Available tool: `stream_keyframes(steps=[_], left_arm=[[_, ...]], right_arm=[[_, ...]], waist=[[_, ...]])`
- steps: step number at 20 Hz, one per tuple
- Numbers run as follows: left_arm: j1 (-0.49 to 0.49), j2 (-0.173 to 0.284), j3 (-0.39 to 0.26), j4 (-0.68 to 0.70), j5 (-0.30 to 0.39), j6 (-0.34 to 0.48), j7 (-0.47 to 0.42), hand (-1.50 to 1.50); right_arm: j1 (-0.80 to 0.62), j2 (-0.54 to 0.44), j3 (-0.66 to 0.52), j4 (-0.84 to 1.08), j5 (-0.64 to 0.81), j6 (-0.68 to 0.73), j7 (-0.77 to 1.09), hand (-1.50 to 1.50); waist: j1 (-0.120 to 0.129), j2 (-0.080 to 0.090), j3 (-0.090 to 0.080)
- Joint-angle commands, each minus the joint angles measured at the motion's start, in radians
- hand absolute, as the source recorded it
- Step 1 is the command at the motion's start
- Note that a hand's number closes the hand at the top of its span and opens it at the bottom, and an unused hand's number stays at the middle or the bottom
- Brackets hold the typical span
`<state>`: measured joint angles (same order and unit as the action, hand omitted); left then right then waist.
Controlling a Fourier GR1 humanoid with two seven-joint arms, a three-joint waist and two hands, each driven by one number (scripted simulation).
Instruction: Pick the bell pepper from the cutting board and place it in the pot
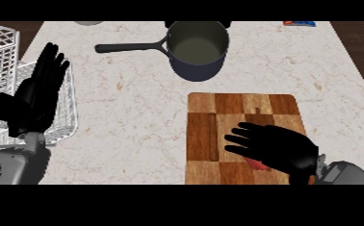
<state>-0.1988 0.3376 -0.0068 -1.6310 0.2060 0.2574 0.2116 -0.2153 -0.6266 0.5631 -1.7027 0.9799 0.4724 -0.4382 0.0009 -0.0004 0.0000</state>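
Lower right, our right hand: fingers spread over the bell pepper, not closed round it; only a red sliver shows.
Cutting board: pepper lies near its lower edge.
Left edge, our left hand: open, resting.
Upper centre, pot: well apart.
Risk: closing blind, we judge the pepper could roll off the board.

The cutting board is lying on the tabletop at the near right. Behind it the pot is sitting, its handle pointing left. The right robot hand is resting over the board's near part, covering most of the bell pepper. Well left of the board, the left robot hand is standing open over a wire rack.
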Motion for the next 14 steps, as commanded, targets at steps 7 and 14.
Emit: stream_keyframes(steps=[7,14], left_arm=[[-0.026,-0.047,0.047,0.041,-0.025,-0.041,0.004,0.0],[0.043,-0.059,0.061,-0.04,-0.043,-0.073,-0.006,0.0]], right_arm=[[-0.021,0.15,-0.028,0.104,0.143,-0.01,-0.028,-1.5],[-0.057,0.133,-0.12,0.266,0.193,-0.063,-0.136,-1.5]], waist=[[0.0,0.0,0.0],[0.004,0.001,0.0]])
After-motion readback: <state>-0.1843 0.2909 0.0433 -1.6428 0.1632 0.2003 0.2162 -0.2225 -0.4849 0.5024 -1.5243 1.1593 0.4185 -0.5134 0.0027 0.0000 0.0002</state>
